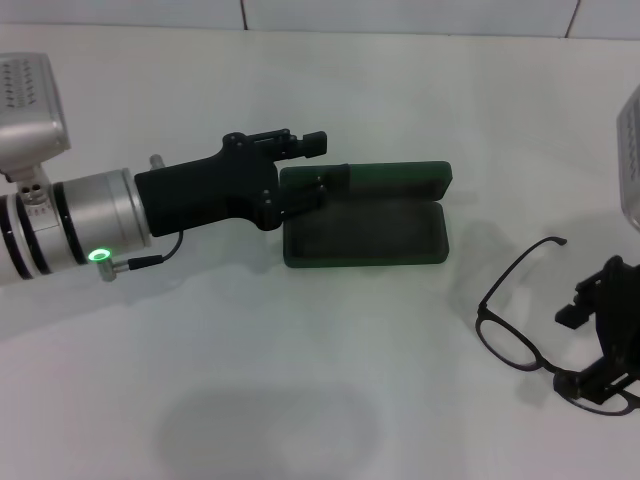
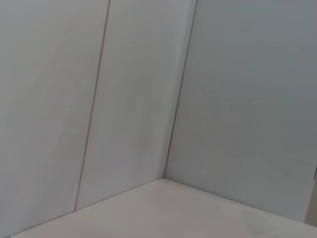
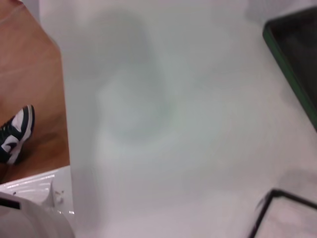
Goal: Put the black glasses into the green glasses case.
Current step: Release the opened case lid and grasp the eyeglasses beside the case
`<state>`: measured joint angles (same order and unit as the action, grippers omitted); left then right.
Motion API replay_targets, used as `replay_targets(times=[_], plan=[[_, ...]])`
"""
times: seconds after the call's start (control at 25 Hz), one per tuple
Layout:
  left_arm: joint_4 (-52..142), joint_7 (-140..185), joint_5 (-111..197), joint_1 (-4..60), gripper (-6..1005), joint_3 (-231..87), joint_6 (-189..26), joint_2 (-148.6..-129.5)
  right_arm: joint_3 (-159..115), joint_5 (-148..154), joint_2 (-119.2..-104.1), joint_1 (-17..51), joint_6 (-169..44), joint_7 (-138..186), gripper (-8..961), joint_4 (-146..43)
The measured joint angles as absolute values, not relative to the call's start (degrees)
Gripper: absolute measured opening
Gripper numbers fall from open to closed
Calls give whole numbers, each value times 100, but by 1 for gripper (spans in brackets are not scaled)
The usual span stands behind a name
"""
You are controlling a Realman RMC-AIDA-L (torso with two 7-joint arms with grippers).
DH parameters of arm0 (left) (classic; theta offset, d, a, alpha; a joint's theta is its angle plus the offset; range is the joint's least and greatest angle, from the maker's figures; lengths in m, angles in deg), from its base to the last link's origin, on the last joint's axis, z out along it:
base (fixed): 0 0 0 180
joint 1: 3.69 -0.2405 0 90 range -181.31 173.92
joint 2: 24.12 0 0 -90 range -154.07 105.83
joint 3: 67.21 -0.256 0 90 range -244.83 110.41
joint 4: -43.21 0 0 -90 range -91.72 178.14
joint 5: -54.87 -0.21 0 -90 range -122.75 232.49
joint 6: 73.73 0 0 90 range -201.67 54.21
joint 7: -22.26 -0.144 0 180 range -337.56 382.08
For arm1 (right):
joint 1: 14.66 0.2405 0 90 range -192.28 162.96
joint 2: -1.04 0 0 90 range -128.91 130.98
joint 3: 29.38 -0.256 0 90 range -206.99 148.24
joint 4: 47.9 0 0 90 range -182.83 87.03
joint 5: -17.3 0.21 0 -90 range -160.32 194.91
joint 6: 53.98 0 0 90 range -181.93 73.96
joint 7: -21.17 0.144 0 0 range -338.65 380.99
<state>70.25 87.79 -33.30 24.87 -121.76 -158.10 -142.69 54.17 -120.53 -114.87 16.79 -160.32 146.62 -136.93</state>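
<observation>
Left tool (image 1: 305,172) spread at open green glasses case (image 1: 366,235), right tool (image 1: 600,345) open by thin-rimmed black glasses (image 1: 520,325)

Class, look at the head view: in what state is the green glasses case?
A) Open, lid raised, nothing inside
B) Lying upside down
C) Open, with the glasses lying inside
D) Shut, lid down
A: the green glasses case stands open with its lid up and dark lining bare, while the black glasses lie on the table by the right pincer.
</observation>
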Motion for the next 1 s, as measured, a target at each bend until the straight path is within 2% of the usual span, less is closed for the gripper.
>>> replay_targets(times=[0.44, 0.68, 1.0], plan=[[7026, 8820, -3484, 2707, 521, -12191, -15622, -14362, 6630, -12548, -11500, 1550, -15322, 14668, 676, -13333], [6978, 8786, -3493, 2724, 520, -12196, -15599, -14365, 6832, -12556, -11509, 1576, -15061, 14726, 488, -13272], [6975, 8757, -3496, 2674, 520, -12190, -15582, -14365, 6835, -12562, -11502, 1624, -14756, 14730, 482, -13053]])
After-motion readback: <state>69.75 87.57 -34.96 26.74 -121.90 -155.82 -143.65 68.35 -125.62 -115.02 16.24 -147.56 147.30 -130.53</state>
